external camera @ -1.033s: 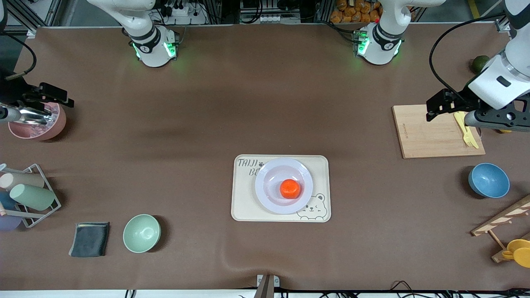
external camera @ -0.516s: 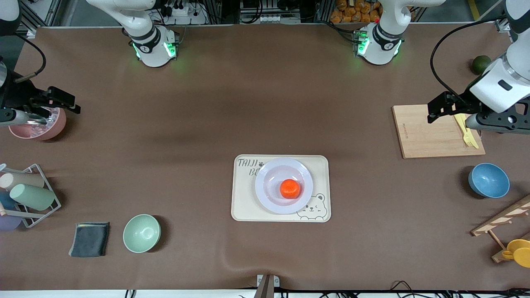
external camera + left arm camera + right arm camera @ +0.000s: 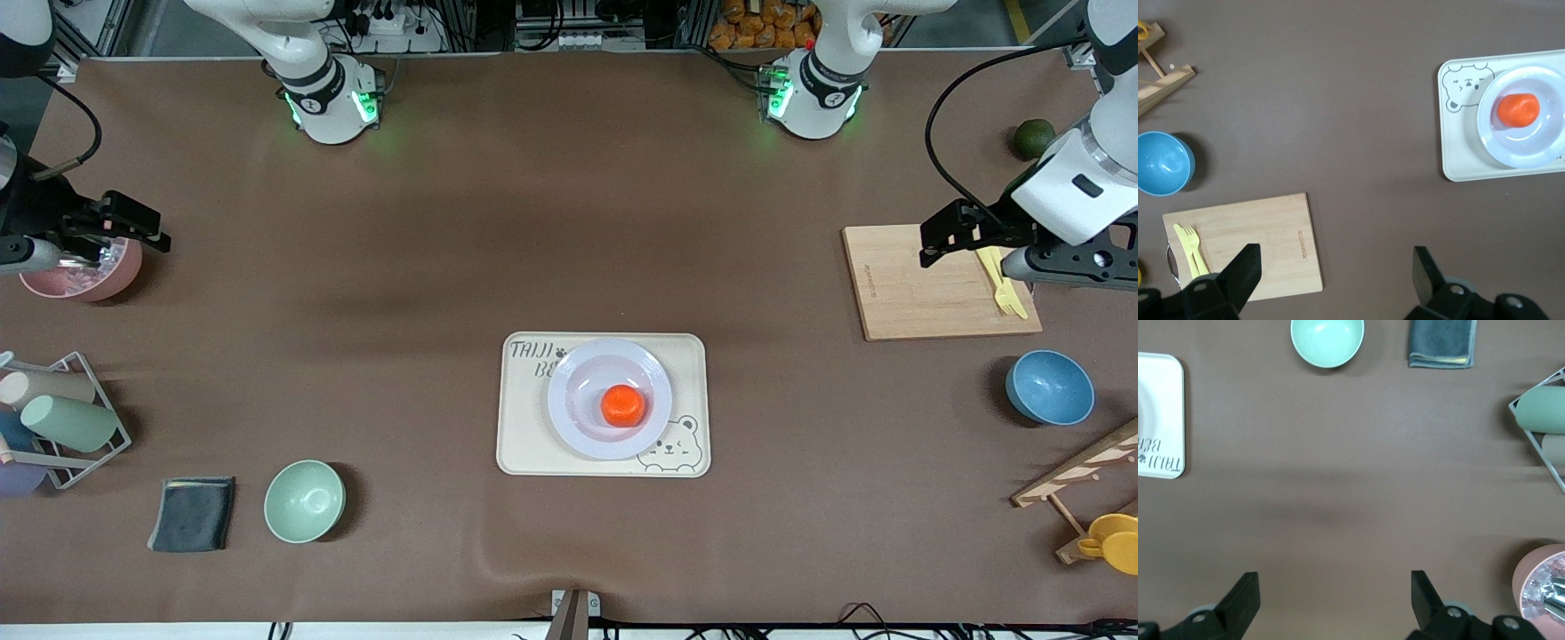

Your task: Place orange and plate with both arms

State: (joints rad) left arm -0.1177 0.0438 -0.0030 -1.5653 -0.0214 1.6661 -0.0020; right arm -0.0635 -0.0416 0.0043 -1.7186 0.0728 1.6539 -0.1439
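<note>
The orange [image 3: 622, 405] lies in the shallow centre of the pale plate [image 3: 570, 391], which rests on the beige bear tray [image 3: 524, 444] at mid table. The left wrist view shows the orange [image 3: 1518, 110] on the plate [image 3: 1531, 152] too. My left gripper [image 3: 956, 229] is open and empty, up over the wooden cutting board [image 3: 925, 293] at the left arm's end; it shows open in its wrist view [image 3: 1331, 280]. My right gripper [image 3: 124, 222] is open and empty over the pink bowl [image 3: 80, 276] at the right arm's end; its wrist view [image 3: 1331, 600] shows it open.
A yellow fork [image 3: 1000, 280] lies on the board. A blue bowl [image 3: 1049, 387] and a wooden rack [image 3: 1080, 480] are nearer the camera. A dark green fruit [image 3: 1033, 138] sits farther. A green bowl [image 3: 304, 500], grey cloth [image 3: 193, 514] and cup rack [image 3: 53, 418] stand toward the right arm's end.
Both grippers have drifted slightly while staying open and empty. The orange, plate and tray have not moved.
</note>
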